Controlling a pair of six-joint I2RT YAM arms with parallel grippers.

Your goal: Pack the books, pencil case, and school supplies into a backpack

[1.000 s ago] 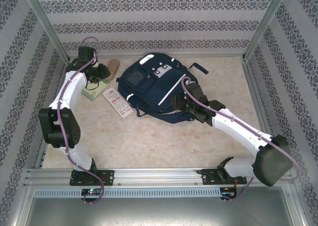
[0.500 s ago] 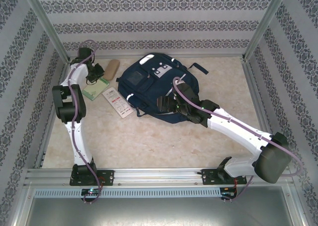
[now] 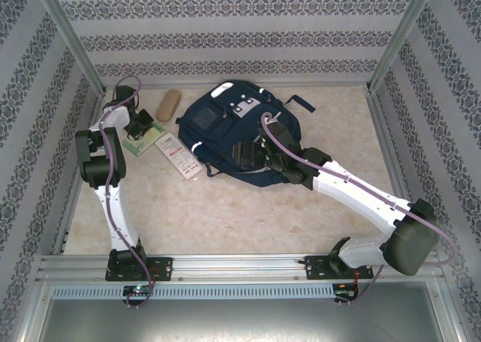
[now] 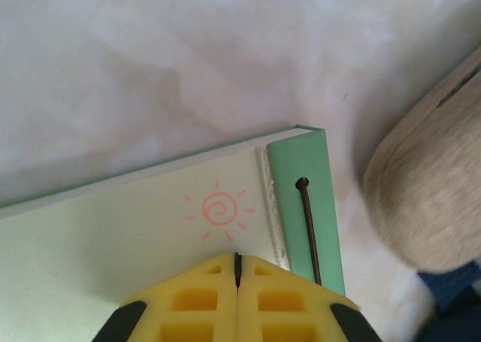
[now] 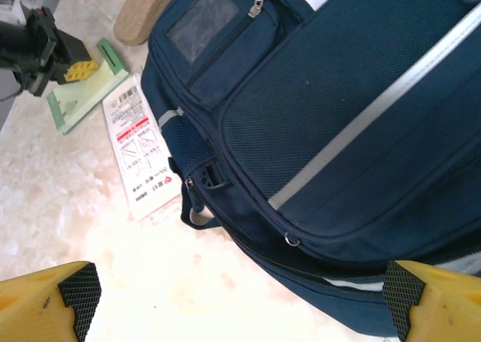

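Overhead, the left pincer [image 3: 139, 123] meets the pale green pad [image 3: 147, 141] at nine o'clock of the backpack [image 3: 218, 124], its wrist view showing it shut, while the right pincer [image 5: 240, 304] gapes over the backpack's six o'clock edge, bare bench [image 3: 225, 214] beyond.

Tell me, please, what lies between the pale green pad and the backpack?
The white packet with red print lies flat there, between the pale green pad and the backpack. The right wrist view shows this clearly.
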